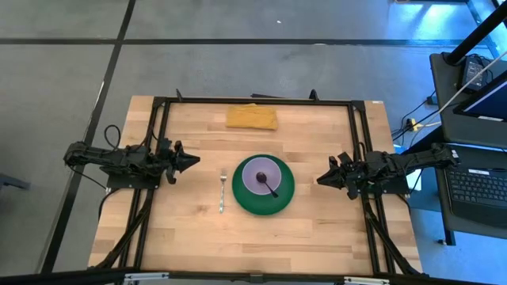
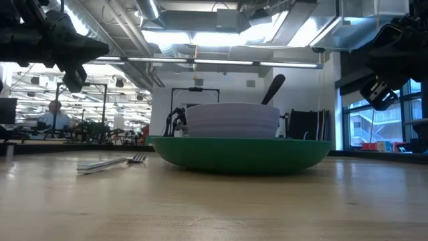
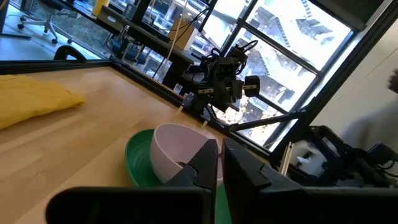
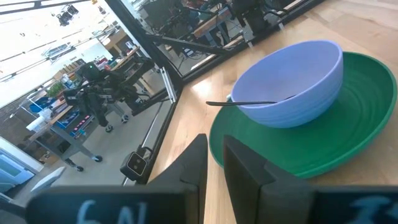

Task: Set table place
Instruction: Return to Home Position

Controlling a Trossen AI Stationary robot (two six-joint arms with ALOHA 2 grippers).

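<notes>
The green plate (image 1: 264, 187) lies flat on the light-wood table (image 1: 198, 229) near its middle. The lilac bowl (image 1: 262, 176) stands on the plate. The spoon (image 1: 270, 186) lies with its dark bowl inside the lilac bowl, its handle leaning on the rim (image 2: 272, 89). The fork (image 1: 223, 192) lies flat on the table left of the plate. My left gripper (image 1: 195, 162) is shut and empty, above the table left of the fork. My right gripper (image 1: 321, 180) is slightly open and empty, right of the plate.
A folded yellow cloth (image 1: 252, 118) lies at the table's far edge, behind the plate. The black frame rails (image 1: 158, 142) run along the left, right and far sides. A laptop (image 1: 479, 186) stands on a stand beyond the right edge.
</notes>
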